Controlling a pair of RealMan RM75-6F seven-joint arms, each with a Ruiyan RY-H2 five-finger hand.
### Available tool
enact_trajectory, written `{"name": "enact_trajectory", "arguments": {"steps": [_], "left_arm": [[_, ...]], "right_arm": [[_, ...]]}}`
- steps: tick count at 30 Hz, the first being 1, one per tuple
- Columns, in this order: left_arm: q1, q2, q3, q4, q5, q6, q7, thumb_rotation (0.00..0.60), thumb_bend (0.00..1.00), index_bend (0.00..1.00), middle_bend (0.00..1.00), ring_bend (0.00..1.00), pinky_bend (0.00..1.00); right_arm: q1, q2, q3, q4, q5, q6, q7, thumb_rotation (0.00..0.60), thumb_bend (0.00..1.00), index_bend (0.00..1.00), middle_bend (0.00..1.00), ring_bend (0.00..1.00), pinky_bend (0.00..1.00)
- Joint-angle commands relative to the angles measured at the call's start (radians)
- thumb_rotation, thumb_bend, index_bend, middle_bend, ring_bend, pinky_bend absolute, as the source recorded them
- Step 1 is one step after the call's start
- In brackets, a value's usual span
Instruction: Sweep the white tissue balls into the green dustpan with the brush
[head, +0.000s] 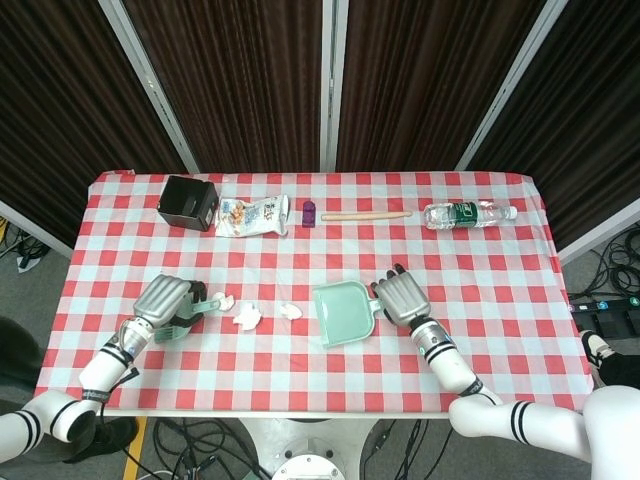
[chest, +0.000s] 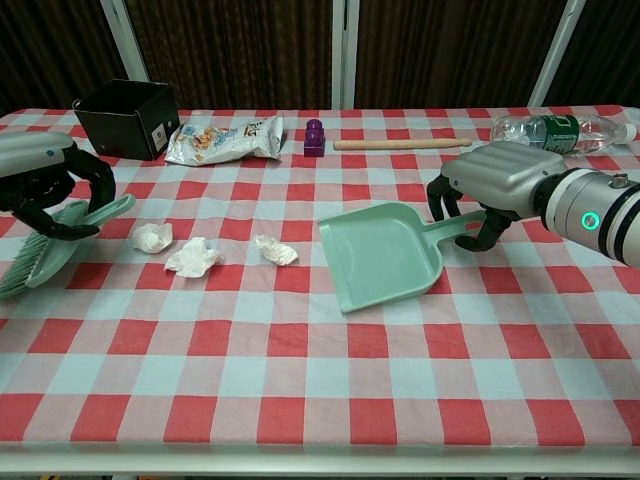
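Observation:
Three white tissue balls lie in a row on the checked cloth: one (chest: 152, 237) nearest the brush, one (chest: 193, 257) in the middle, one (chest: 275, 250) closest to the dustpan. My left hand (chest: 45, 180) (head: 162, 301) grips the handle of the green brush (chest: 45, 252) at the left edge, bristles low near the cloth. The green dustpan (chest: 383, 255) (head: 344, 313) lies right of the balls, its mouth towards them. My right hand (chest: 492, 182) (head: 401, 298) holds the dustpan's handle, fingers curled around it.
Along the far side stand a black box (chest: 127, 117), a snack bag (chest: 224, 138), a purple block (chest: 314, 137), a wooden stick (chest: 402, 144) and a lying water bottle (chest: 552, 128). The table's near edge (chest: 320, 455) runs across the bottom.

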Motion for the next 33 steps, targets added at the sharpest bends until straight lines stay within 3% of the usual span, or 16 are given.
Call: {"name": "enact_trajectory", "arguments": {"steps": [1, 10, 18, 33], "left_arm": [[-0.010, 0.007, -0.011, 0.005, -0.010, -0.018, -0.030, 0.600, 0.47, 0.59, 0.57, 0.80, 0.91], [-0.040, -0.004, -0.040, -0.006, -0.028, -0.053, -0.087, 0.600, 0.47, 0.59, 0.57, 0.80, 0.91], [-0.083, -0.067, -0.082, 0.019, -0.071, -0.113, -0.163, 0.600, 0.47, 0.59, 0.57, 0.80, 0.91], [-0.170, -0.204, -0.152, 0.059, -0.057, -0.118, -0.267, 0.600, 0.47, 0.59, 0.57, 0.80, 0.91]], "right_arm": [[0.013, 0.018, 0.012, -0.026, 0.021, -0.005, -0.010, 0.600, 0.36, 0.64, 0.57, 0.34, 0.20], [0.072, 0.039, 0.027, -0.083, 0.138, -0.025, -0.092, 0.600, 0.36, 0.68, 0.59, 0.37, 0.20], [0.127, 0.026, 0.021, -0.095, 0.220, -0.019, -0.150, 0.600, 0.36, 0.68, 0.60, 0.38, 0.20], [0.164, -0.021, 0.008, -0.057, 0.259, -0.001, -0.128, 0.600, 0.36, 0.69, 0.61, 0.39, 0.20]]}}
